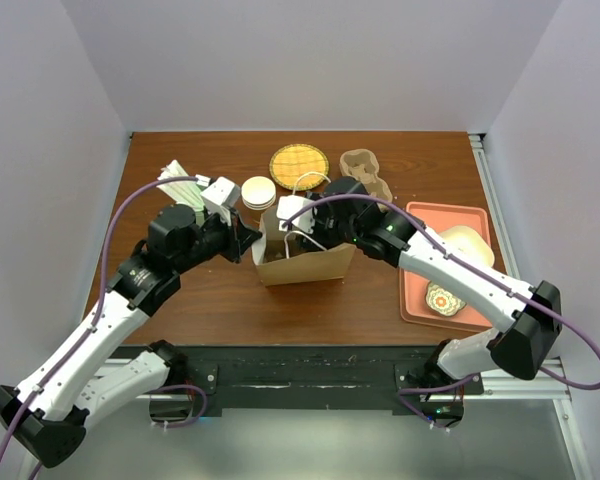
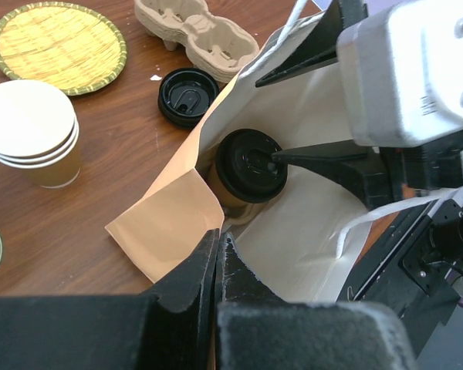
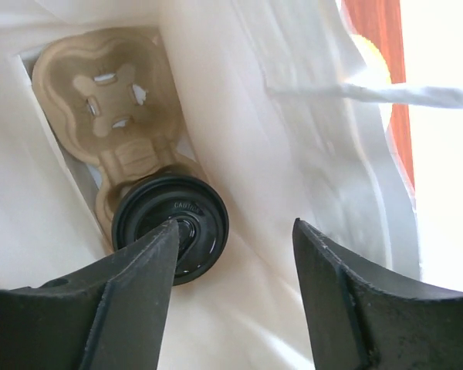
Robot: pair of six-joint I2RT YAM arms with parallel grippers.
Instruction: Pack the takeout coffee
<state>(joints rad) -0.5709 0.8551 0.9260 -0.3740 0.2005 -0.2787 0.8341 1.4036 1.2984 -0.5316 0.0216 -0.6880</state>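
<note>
One small brown kraft-paper cup with a black plastic lid (image 3: 170,227) stands inside one brown paper bag (image 1: 310,265). It sits in a pulp cup carrier (image 3: 100,92) on the bag's bottom. On the worktop (image 1: 210,290) lie a second pulp carrier (image 2: 197,35), one loose black round lid (image 2: 187,95), one round woven plate (image 2: 58,46) and one stack of three paper cups (image 2: 31,131). The left gripper (image 2: 216,250), reaching from the left, is closed on the bag's rim. The right gripper (image 3: 233,231) points down into the bag with jaws apart. One finger is just over the lid and it holds nothing.
</note>
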